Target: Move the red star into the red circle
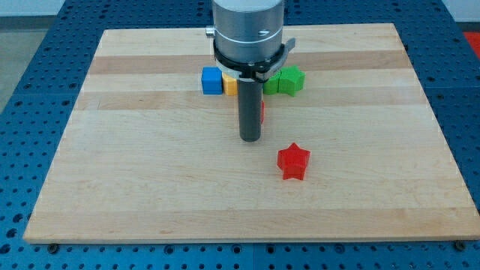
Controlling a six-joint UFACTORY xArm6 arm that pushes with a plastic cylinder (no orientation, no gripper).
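1 arm entering from the view's top, dark rod upright, my tip [250, 139] apparently on the board

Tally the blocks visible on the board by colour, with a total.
Blue: 1, the blue cube
Yellow: 1, the yellow block, partly hidden
Green: 2, the green block and the green star
Red: 2, the red star and a red sliver behind my tip
Total: 6

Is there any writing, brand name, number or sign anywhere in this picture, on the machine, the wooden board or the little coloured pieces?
None can be read: no words, numbers, logos or signs show.
The grey arm housing is plain.
The wooden board shows only grain.
The red star, blue block and green block are unmarked.
My tip is a bare dark rod.
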